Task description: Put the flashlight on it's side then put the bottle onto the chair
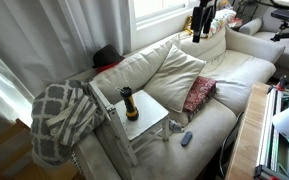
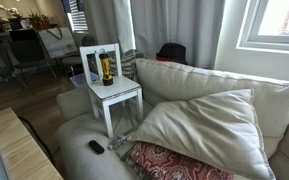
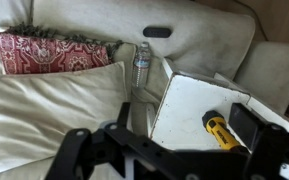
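chair (image 2: 122, 93) sits on sofa (image 2: 214, 80) seat cushions; flashlight (image 2: 106, 68) upright on chair seat. bottle (image 3: 142, 62) on sofa btw chair & big cushion (image 3: 54, 100). patterned pillow (image 3: 44, 52) just beside cushion. small oblong obj (image 1: 187, 138) near sofa front edge, by chair.

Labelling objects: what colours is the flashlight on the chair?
The flashlight is yellow and black; clearest in the wrist view.

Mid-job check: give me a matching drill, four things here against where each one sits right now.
Things: 1 flashlight; 2 bottle; 3 red patterned cushion; 4 small blue-grey object.
Places: A near the front edge of the sofa; B on the chair seat; C between chair and cream cushion; D beyond the cream cushion, away from chair.
Pairs: 1-B, 2-C, 3-D, 4-A.
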